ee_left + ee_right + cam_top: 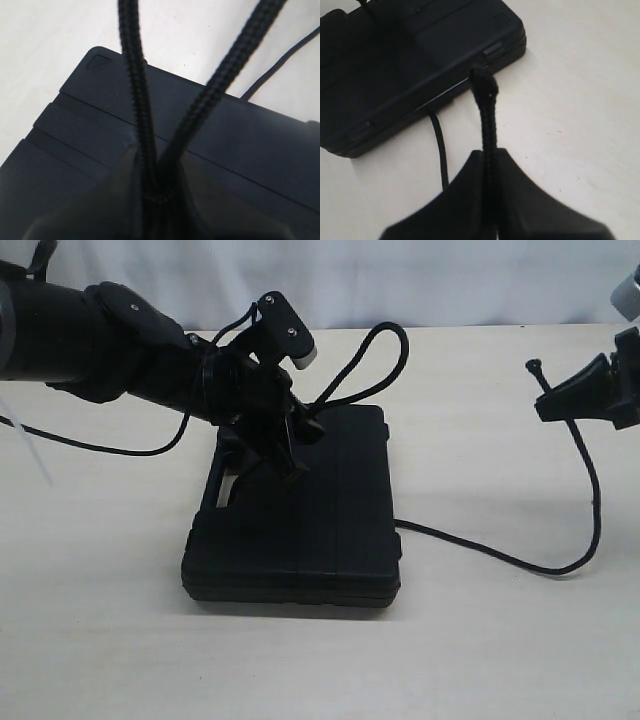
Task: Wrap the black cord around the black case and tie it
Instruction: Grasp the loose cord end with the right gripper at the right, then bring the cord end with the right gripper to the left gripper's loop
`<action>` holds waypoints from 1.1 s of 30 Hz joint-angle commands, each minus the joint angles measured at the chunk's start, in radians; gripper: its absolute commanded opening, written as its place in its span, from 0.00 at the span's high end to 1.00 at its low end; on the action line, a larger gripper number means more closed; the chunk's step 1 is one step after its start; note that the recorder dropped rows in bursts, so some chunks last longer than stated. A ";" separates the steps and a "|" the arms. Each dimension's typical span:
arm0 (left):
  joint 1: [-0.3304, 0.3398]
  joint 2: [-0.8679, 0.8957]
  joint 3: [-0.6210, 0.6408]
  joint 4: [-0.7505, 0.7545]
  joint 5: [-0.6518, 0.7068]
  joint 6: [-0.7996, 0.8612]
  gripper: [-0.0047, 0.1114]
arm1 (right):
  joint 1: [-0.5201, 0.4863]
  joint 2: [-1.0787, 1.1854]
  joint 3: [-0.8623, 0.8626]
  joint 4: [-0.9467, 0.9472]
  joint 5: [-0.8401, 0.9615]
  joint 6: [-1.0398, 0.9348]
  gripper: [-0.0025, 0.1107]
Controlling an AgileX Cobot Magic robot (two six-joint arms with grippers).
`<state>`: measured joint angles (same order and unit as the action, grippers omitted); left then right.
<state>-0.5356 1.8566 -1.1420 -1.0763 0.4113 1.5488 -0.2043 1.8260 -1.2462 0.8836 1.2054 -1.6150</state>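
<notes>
The black case [300,530] lies flat in the middle of the table. My left gripper [296,445] hovers over its far left part, shut on a loop of the black cord [385,350] that arches up past the case's far edge. In the left wrist view two braided strands of the cord [137,100] rise from between the jaws above the case [235,140]. My right gripper [548,405] hangs at the far right, shut on the cord's other end, whose knotted tip [485,87] sticks out past the jaws. The rest of the cord [520,562] trails across the table to the case's right side.
The table [100,640] is a pale beige surface with a white wall behind. A thin glossy robot cable [100,447] sags from the left arm at the left. In the right wrist view the case [395,60] shows a latch on its side.
</notes>
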 commanded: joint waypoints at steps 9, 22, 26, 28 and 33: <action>-0.005 0.001 0.001 -0.005 0.005 -0.002 0.96 | 0.199 -0.031 0.005 -0.070 0.016 -0.023 0.94; -0.005 0.001 0.001 0.026 0.008 -0.002 0.96 | 0.447 -0.059 0.005 -0.140 -0.108 -0.018 0.94; -0.005 0.001 0.001 0.028 0.008 -0.001 0.96 | 0.451 -0.067 0.005 -0.135 -0.120 -0.018 0.94; -0.005 0.001 0.001 0.028 0.016 0.015 0.96 | 0.451 -0.082 0.005 -0.133 -0.120 -0.018 0.94; -0.005 0.001 0.001 0.024 0.050 0.055 0.96 | 0.451 -0.136 0.005 -0.113 -0.155 -0.018 0.94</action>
<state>-0.5356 1.8566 -1.1420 -1.0482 0.4412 1.5852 0.2447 1.7251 -1.2462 0.7535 1.0639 -1.6299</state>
